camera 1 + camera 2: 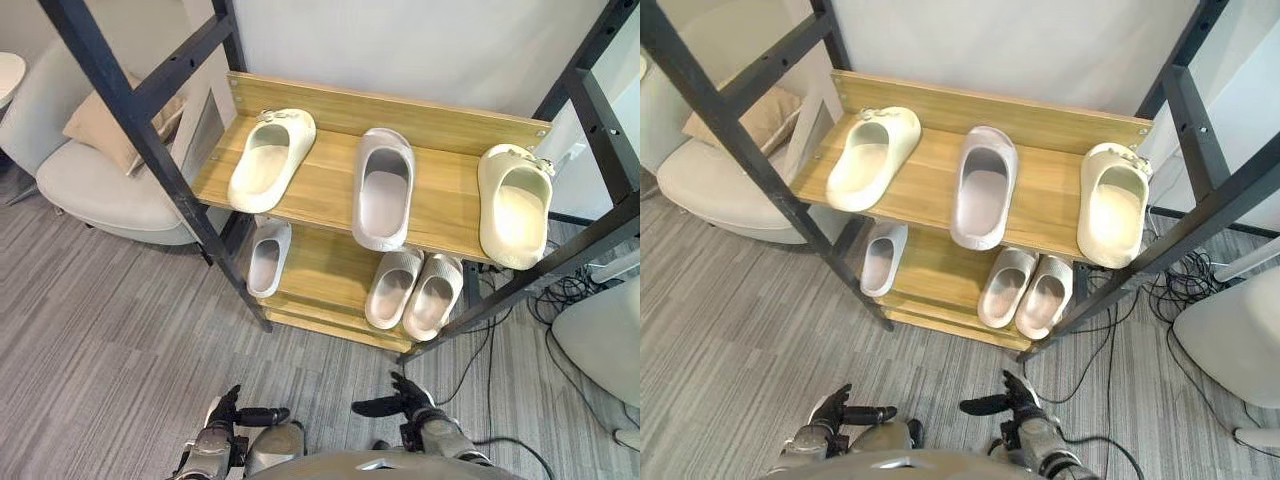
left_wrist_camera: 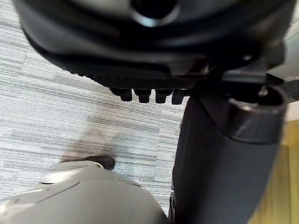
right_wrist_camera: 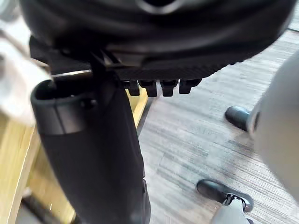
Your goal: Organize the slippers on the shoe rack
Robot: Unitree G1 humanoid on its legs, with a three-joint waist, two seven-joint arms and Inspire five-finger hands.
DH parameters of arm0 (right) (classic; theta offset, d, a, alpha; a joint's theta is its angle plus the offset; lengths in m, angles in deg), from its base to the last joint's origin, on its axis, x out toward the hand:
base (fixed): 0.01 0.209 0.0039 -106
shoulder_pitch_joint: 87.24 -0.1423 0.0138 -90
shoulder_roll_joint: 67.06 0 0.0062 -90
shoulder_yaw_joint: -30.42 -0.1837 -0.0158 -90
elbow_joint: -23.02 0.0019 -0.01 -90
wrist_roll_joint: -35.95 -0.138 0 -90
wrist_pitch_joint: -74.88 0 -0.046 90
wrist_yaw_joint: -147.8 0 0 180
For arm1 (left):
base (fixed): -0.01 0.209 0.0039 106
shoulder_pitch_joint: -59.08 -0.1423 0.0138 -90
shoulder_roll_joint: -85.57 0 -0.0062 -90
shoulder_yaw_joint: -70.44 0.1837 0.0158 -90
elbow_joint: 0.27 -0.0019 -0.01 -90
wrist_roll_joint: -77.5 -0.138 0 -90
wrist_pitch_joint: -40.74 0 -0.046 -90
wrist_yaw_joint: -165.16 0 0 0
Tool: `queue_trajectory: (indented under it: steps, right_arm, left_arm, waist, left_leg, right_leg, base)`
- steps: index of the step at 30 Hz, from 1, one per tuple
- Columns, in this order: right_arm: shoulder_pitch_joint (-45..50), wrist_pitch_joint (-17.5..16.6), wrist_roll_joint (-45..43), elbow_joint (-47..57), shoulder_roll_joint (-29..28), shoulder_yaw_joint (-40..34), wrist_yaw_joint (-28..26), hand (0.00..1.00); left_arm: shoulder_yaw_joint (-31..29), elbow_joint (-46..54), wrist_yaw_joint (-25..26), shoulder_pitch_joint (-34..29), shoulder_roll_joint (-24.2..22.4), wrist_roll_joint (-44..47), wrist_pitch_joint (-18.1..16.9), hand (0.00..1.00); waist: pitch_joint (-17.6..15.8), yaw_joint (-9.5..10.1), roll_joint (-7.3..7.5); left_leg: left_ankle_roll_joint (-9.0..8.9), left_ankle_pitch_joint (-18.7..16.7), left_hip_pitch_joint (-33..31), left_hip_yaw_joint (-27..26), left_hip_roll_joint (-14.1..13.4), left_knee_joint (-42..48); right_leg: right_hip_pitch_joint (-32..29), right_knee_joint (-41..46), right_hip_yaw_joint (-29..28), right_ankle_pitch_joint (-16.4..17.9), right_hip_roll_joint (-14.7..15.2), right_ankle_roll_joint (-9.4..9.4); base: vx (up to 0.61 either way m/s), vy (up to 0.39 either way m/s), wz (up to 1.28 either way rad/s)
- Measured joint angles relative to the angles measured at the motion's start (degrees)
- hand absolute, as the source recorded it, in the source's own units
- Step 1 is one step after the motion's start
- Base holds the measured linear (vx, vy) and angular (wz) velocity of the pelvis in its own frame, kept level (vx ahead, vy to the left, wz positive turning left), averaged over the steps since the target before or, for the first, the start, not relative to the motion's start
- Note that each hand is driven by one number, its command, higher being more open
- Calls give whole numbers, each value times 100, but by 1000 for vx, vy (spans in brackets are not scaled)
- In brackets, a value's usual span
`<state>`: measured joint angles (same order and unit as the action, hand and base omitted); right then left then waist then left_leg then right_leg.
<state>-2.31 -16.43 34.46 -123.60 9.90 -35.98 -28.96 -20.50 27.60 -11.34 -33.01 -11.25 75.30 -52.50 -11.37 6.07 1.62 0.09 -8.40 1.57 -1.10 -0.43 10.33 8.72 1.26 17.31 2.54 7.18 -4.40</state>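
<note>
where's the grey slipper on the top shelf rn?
In the eye views, the grey slipper lies mid top shelf, toe toward the wall, between the left cream slipper and the right cream slipper, touching neither.

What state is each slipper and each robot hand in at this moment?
Left cream slipper: on top shelf, angled.
Middle grey slipper: top shelf, heel past the front edge.
Right cream slipper: top shelf, right end, apart from its match.
Lone grey slipper: lower shelf, left side.
Grey pair: lower shelf, side by side.
Left robot hand: open, empty.
Right robot hand: open, empty.
</note>
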Motion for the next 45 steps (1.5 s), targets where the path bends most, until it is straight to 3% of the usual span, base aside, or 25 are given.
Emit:
queue_trajectory:
  steps: [3,5,12,16,22,26,30,34,45]
  right_arm:
    - [-320,-57,-86,1081,-4,1192,-372,100]
    - [-345,-78,-96,1572,4,1476,-466,100]
    - [-335,-381,-987,4741,392,2471,-1077,100]
    - [-346,-650,-1330,6388,857,2312,-1103,100]
    - [-613,-1224,-1561,7791,1032,461,-588,100]
    - [-829,-1531,-1255,7845,1107,-379,103,100]
    - [-848,-1532,-595,7723,1293,-721,611,100]
    - [-1120,-1476,-188,7138,1318,-924,874,100]
    - [-1718,-841,434,4910,1561,-1350,1302,100]
  left_arm:
    - [0,11,51,-1,11,-81,-45,100]
    - [0,13,85,-1,11,-82,-51,100]
    - [-19,11,334,-118,83,-200,-133,100]
    - [-14,9,372,-188,152,-221,-167,100]
    - [48,5,399,-224,163,-239,-167,100]
    - [77,11,395,-301,112,-240,-170,100]
    - [160,27,393,-338,49,-244,-171,100]
    - [186,132,377,-399,44,-283,-174,100]
    - [228,149,339,-422,41,-285,-210,100]
  waist:
    - [27,113,49]
    - [43,153,75]
    - [170,273,271]
    - [235,220,365]
    - [267,84,332]
    - [327,-45,230]
    - [352,-68,72]
    - [364,-66,44]
    - [322,-12,2]
  left_leg:
    - [27,157,-52,11,35,-160]
    - [32,219,-49,13,48,-225]
    - [8,489,-28,15,94,-598]
    - [-3,497,-22,-24,103,-571]
    - [0,485,-25,-94,135,-486]
    - [48,465,-23,-143,132,-431]
    - [56,458,-23,-143,122,-422]
    - [56,459,-14,-130,73,-423]
    - [66,468,-36,-51,127,-481]
  right_leg:
    - [-89,-99,-9,-135,16,-12]
    - [-127,-104,-10,-156,32,1]
    - [-325,-40,-68,-258,108,-18]
    - [-367,13,-160,-254,123,-10]
    - [-366,2,-237,-304,121,-27]
    - [-359,-46,-313,-335,109,-42]
    - [-350,-68,-323,-341,96,-43]
    - [-331,-85,-322,-344,47,-36]
    - [-263,-286,-255,-403,45,-47]
  base:
    - [-135,3,1]
    - [-129,7,0]
    - [-121,10,-1]
    - [-46,18,-7]
    - [6,8,-6]
    - [19,1,-9]
    - [4,-1,-2]
    - [-9,-30,0]
    - [11,-3,3]
